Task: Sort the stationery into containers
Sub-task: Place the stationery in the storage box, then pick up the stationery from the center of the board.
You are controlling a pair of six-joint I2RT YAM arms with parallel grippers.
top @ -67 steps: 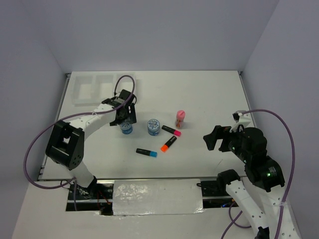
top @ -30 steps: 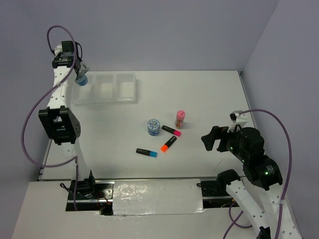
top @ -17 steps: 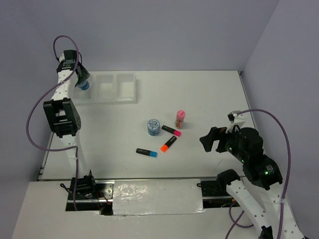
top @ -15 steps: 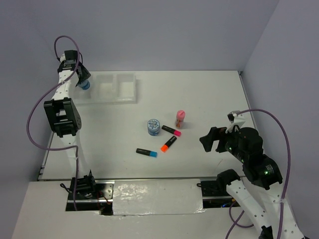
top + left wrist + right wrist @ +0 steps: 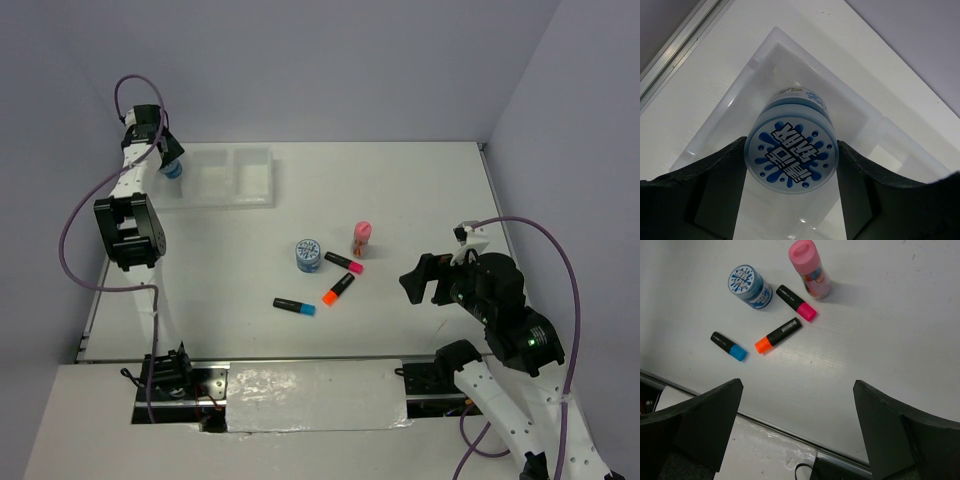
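While no item shows in the tray [image 5: 255,178] yet, 1st roll [image 5: 791,155] hangs over its left-end compartment, 10 o'clock on the bench [image 5: 420,190]. Left jaws pinch it at 9 & 3 o'clock. Left to sort mid-bench: 2nd roll [image 5: 308,255], 3 highlighters [image 5: 338,289], stick [image 5: 362,238]. Right jaws wide, empty, 4 o'clock.

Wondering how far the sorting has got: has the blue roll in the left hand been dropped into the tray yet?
No, the left hand grips the blue roll between its fingers over the tray's end compartment.
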